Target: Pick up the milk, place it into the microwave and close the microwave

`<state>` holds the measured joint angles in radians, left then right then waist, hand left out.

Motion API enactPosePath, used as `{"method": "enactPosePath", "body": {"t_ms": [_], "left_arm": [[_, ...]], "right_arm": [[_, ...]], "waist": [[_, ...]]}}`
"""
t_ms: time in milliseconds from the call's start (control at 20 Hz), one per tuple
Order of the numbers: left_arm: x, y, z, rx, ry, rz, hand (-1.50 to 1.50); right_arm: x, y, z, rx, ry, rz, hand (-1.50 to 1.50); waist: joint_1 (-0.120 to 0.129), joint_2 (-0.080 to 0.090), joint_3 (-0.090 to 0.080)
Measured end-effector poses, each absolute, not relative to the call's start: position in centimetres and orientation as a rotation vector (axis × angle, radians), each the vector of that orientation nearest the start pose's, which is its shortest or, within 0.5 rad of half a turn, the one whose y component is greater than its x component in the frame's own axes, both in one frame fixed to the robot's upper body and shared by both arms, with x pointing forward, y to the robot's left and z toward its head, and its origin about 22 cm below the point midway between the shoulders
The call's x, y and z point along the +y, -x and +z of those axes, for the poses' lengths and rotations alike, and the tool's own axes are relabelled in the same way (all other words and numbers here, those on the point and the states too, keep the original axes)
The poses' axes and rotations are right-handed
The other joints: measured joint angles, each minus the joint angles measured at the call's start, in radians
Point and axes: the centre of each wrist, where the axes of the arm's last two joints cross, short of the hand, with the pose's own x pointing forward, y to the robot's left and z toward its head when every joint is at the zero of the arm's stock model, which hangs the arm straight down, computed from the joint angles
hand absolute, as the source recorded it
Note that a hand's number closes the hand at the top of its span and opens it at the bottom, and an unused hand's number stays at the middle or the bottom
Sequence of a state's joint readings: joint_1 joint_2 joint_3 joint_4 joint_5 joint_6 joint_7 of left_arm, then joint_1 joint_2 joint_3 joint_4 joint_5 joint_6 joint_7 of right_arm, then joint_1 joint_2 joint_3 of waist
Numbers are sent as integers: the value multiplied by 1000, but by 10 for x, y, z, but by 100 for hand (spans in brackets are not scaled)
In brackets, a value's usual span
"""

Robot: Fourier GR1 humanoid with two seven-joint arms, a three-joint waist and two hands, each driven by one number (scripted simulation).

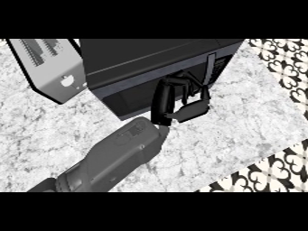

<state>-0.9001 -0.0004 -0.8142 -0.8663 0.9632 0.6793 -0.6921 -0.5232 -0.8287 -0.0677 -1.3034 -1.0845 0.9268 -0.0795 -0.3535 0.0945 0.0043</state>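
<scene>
One hand (179, 101) was all I could see, at the end of the forearm (109, 160) rising from the lower edge; which side it belonged to I could not tell. Its fingers were curled against the microwave (156, 58) front, near the control strip (216, 67). The door (53, 67) looked shut. The milk was nowhere visible; whether it sat inside or within that curled hand I could not tell. I judged the closing was done.
</scene>
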Motion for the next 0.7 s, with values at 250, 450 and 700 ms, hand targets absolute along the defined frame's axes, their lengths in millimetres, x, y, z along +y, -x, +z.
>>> {"method": "enactPosePath", "body": {"t_ms": [250, 450, 700], "left_arm": [[-3, -336, 42, -1951, 253, -65, 150], [-5, -336, 41, -1949, 223, -111, 150], [-8, -336, 41, -1920, 207, -145, 150]], "right_arm": [[-387, -335, 214, -1955, -965, 648, -150], [-383, -335, 216, -1947, -1002, 660, -150], [-384, -333, 220, -1941, -1027, 672, -150]], "waist": [[-2, 0, 4], [5, -4, 5], [16, -10, 4]]}}
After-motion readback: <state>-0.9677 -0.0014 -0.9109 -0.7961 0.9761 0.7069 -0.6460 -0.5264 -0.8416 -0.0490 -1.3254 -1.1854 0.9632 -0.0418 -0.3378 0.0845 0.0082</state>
